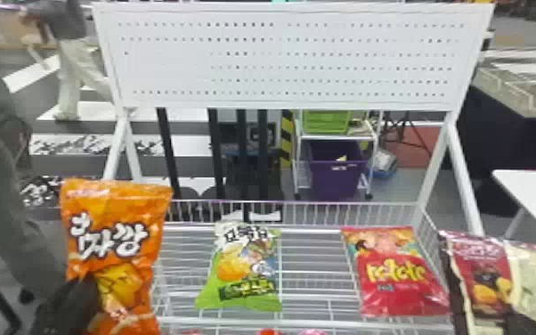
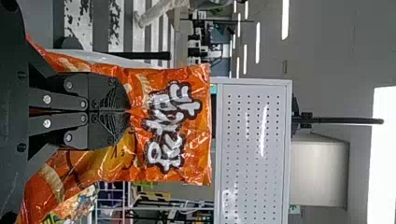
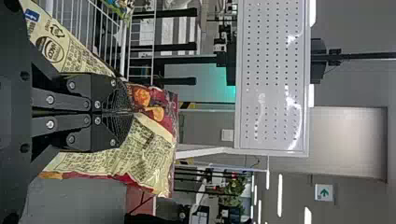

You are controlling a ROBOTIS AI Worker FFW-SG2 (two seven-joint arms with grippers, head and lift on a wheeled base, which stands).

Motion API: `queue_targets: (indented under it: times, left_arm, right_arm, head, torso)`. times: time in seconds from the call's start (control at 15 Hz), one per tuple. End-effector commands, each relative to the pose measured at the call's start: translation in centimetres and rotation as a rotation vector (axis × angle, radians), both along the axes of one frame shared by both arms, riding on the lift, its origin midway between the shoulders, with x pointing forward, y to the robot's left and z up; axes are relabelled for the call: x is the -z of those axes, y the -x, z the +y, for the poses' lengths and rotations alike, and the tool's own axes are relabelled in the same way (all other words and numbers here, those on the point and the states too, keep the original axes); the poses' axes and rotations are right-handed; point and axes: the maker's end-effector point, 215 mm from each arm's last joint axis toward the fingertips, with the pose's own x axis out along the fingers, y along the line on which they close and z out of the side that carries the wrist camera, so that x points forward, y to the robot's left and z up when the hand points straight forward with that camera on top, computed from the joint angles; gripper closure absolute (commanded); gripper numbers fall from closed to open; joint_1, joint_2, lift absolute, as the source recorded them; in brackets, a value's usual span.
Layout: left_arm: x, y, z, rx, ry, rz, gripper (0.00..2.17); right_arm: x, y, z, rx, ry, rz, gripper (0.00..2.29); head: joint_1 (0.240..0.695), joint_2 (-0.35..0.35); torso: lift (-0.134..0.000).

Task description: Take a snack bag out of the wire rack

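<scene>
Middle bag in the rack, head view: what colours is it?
The bag is green below, whitish above; best in the head view.

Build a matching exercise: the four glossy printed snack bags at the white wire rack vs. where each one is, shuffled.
Column 1
1. Orange snack bag
2. Green-and-white snack bag
3. Bright red snack bag
4. Maroon-and-cream snack bag

Column 2
A. Lying on the white wire rack, toward the robot's right
B. Pinched in the black left gripper
C. Pinched in the black right gripper
D. Lying on the rack, between the orange and bright red bags as the head view shows them

Pairs: 1-B, 2-D, 3-A, 4-C
</scene>
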Motion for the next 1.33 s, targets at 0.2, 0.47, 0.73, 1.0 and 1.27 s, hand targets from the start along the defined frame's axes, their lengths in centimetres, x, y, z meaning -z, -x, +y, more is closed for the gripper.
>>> queue_targets:
  times: [0.2, 0.47, 0.73, 1.0, 1.27]
  left_arm:
    - [0.03, 0.33, -0.04, -0.002, 0.001, 0.005, 1.96]
    - [-0.04, 0.34, -0.2, 0.003, 0.001, 0.004, 1.96]
    - [-0.27, 0.4, -0.12, -0.002, 0.003, 0.0, 1.96]
    - [-0.32, 0.36, -0.18, 0.001, 0.003, -0.001, 1.96]
    - [-0.3, 0.33, -0.16, 0.001, 0.002, -0.001, 1.96]
  right_arm:
    - [-1.02, -0.22, 0.37, -0.005, -0.001, -0.03, 2.25]
    - [-1.01, -0.11, 0.44, -0.004, 0.007, -0.03, 2.25]
    - [-0.99, -0.07, 0.75, -0.009, 0.011, -0.029, 2.25]
    - [-1.02, -0.1, 0.85, -0.011, 0.012, -0.031, 2.25]
    - [-0.97, -0.07, 0.85, -0.012, 0.017, -0.029, 2.25]
  head:
    - [0.499, 0.0]
    - [0.499, 0.0]
    - [0.499, 0.0]
    - [0.499, 0.0]
    - [0.499, 0.0]
  torso:
    - [0.0]
    - [0.0]
    - [0.0]
    - [0.0]
    - [0.0]
